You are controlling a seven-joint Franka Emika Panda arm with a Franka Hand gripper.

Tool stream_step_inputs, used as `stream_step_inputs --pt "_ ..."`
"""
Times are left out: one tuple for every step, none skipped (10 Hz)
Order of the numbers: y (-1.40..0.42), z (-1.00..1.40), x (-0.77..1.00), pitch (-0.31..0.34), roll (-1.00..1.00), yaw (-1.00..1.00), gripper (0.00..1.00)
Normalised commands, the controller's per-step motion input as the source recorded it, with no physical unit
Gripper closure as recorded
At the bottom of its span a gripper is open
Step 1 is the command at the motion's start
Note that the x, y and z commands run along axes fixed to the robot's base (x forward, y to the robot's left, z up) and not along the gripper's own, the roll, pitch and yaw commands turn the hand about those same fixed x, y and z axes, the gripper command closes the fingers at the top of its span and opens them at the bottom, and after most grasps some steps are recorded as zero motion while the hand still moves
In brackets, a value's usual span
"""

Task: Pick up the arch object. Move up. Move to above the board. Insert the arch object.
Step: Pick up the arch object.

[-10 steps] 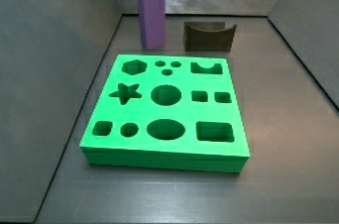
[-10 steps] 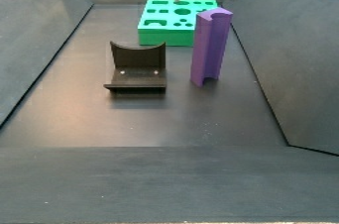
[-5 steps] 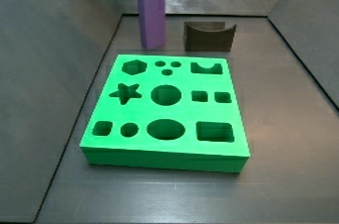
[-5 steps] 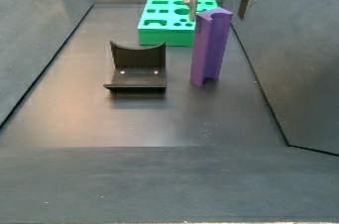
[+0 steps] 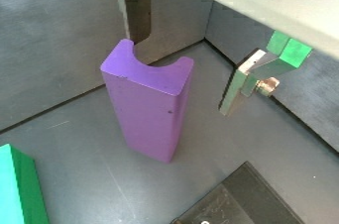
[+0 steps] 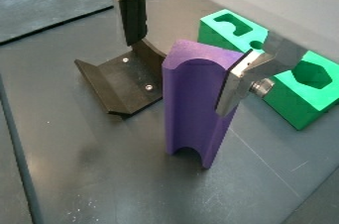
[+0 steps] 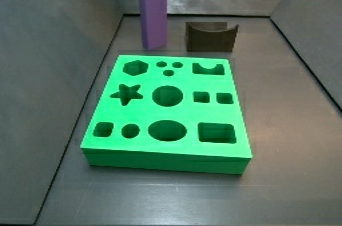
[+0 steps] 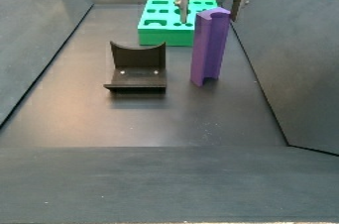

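The arch object is a tall purple column standing upright on the floor behind the green board. My gripper is open and hangs over the column's top, one silver finger on each side. In both wrist views the fingers flank the upper end of the column, with a clear gap on one side. The gripper holds nothing. Parts of the board show in both wrist views.
A dark fixture with a curved notch stands on the floor beside the column; it also shows in a side view and a wrist view. Grey sloped walls enclose the floor on all sides.
My gripper has come down from above; its fingers now reach beside the column's top. The column, the board and the fixture have not moved.
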Motion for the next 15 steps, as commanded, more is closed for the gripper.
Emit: stream_step_inputs --pt "0.0 0.0 -0.1 0.0 0.03 -0.08 0.0" --pt "0.0 0.0 -0.28 0.0 0.04 -0.17 0.0" --pt "0.0 0.0 -0.19 0.0 0.01 -0.13 0.0" --pt "0.0 0.0 -0.29 0.0 0.04 -0.12 0.0" --pt "-0.01 0.0 -0.31 0.0 0.04 -0.04 0.0" --pt "-0.19 -0.01 0.0 -0.006 0.0 0.03 0.0" --pt "-0.29 0.0 0.18 -0.01 0.0 0.14 0.0" --pt "-0.29 0.0 0.23 -0.001 -0.01 0.24 0.0" --pt "-0.33 0.0 0.45 0.0 0.0 0.28 0.0" --pt "-0.17 -0.05 0.46 0.0 0.0 0.55 0.0" --pt "-0.01 -0.18 0.35 0.0 0.0 0.72 0.0" --pt "0.0 -0.19 0.19 0.0 0.02 0.86 0.0" --pt "0.0 -0.25 0.04 0.0 0.05 0.88 0.0" --pt "0.0 -0.25 -0.02 0.0 0.04 0.62 0.0" --pt "0.04 -0.21 0.0 0.0 0.02 0.59 0.0"
